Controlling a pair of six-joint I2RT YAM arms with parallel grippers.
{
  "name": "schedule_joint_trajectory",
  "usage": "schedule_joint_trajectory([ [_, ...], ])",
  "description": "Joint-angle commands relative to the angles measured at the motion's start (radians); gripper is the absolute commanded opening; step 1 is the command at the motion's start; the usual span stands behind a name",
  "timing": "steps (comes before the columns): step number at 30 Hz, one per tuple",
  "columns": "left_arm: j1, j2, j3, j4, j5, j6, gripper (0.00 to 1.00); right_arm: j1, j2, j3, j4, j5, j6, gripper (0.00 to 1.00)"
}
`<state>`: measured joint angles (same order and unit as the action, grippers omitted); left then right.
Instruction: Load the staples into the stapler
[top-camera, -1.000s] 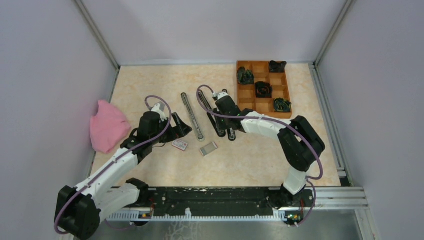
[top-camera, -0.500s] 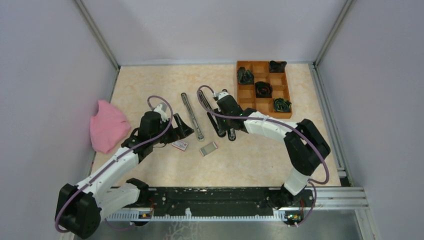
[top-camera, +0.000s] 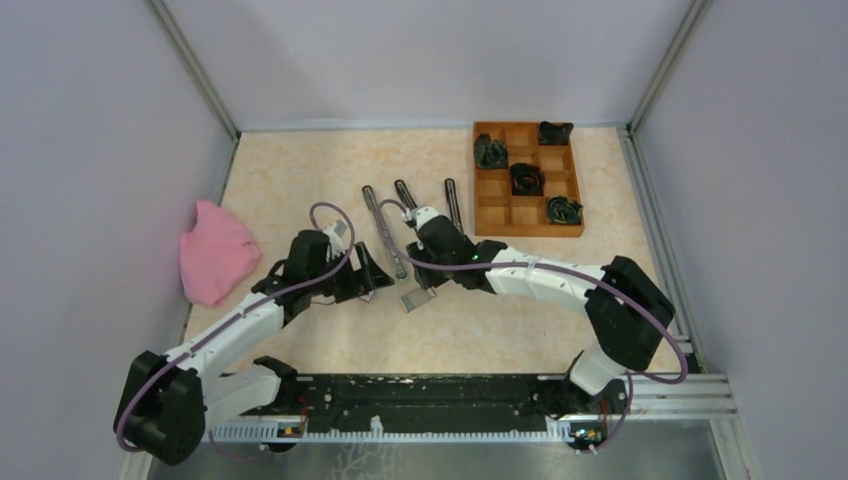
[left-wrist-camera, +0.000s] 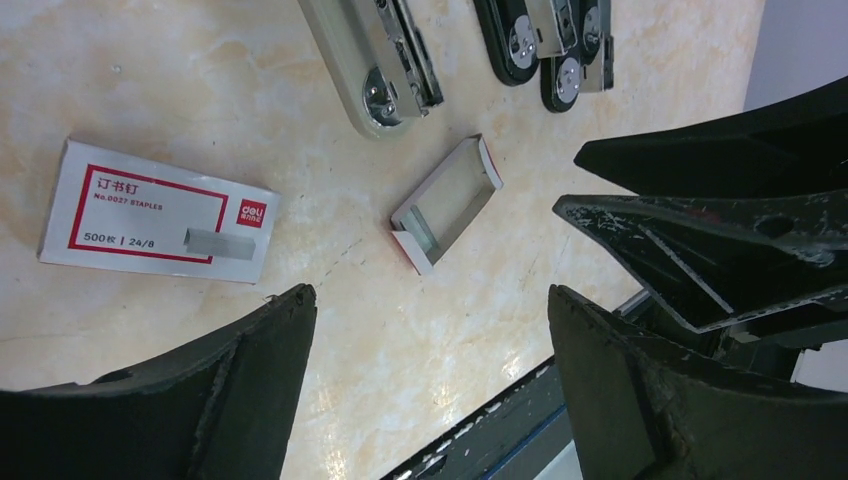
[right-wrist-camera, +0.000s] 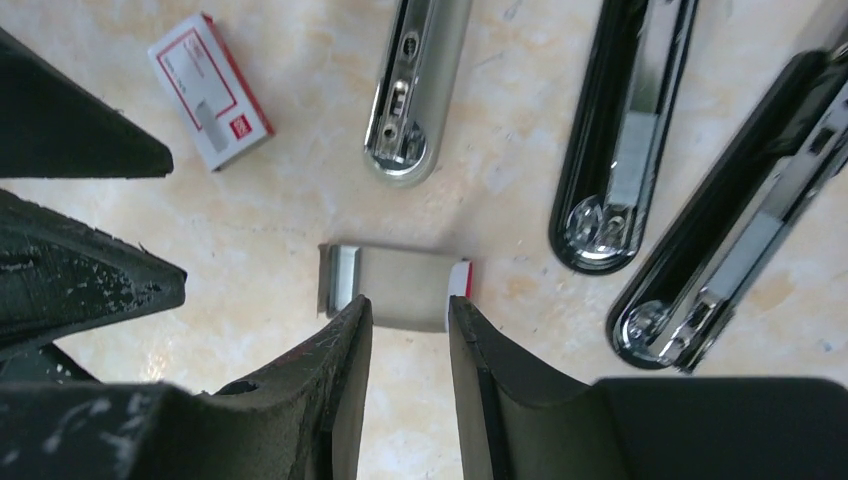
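Observation:
The staples tray (right-wrist-camera: 400, 285), a small grey open tray with a white-and-red end, lies on the table; it also shows in the left wrist view (left-wrist-camera: 447, 203) and the top view (top-camera: 414, 299). Its white-and-red box (left-wrist-camera: 160, 212) lies to the left, also seen from the right wrist (right-wrist-camera: 212, 88). Three long staplers lie on the table: a silver one (top-camera: 385, 232) and two black ones (right-wrist-camera: 625, 130) (right-wrist-camera: 740, 200). My right gripper (right-wrist-camera: 408, 305) hovers right over the tray's far edge, jaws narrowly open and empty. My left gripper (left-wrist-camera: 428, 300) is wide open and empty, near the box.
A pink cloth (top-camera: 215, 250) lies at the table's left edge. A wooden compartment tray (top-camera: 500, 200) with several black items stands at the back right. The two grippers are close together, the right one's fingers (left-wrist-camera: 700, 210) showing in the left wrist view.
My right gripper has moved from over the black staplers toward the near left, to over the staples tray. My left gripper has shifted a little right.

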<state>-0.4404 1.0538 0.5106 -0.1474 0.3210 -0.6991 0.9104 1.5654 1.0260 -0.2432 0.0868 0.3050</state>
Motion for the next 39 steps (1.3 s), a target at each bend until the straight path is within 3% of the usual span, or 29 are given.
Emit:
schedule_joint_trajectory([
  [1,0.005,0.003,-0.035,0.045,0.051,-0.025,0.89,0.034,-0.011,-0.031,0.078,-0.015,0.059,0.34],
  [16,0.005,0.05,-0.075,0.1,0.078,-0.05,0.87,0.077,0.124,-0.046,0.157,-0.07,0.145,0.29],
  [27,0.005,0.054,-0.08,0.109,0.076,-0.056,0.84,0.087,0.173,-0.045,0.149,-0.083,0.164,0.2],
  [39,0.006,0.054,-0.081,0.113,0.075,-0.059,0.83,0.091,0.2,-0.035,0.128,-0.087,0.162,0.19],
])
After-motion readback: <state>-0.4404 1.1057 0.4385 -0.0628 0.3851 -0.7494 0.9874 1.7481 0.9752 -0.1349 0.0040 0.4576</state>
